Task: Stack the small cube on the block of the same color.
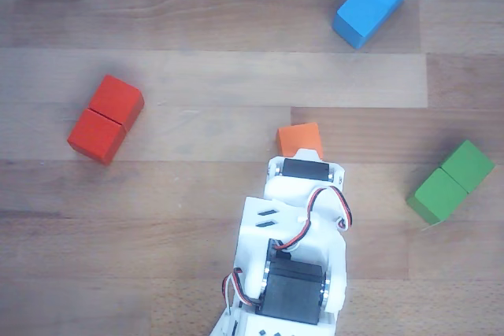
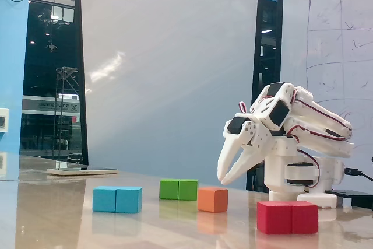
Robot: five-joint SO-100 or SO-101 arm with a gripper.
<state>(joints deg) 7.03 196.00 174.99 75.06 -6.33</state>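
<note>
The claw is poised above the worktop with its fingers closed and empty, angled down toward the small orange cube — seemingly for a grasp — while the red two-cube block lies well apart.

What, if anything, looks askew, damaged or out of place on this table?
Nothing stands out. The orange cube, red block, green block and blue block all lie flat and apart; the gripper hangs above, holding nothing.
</note>
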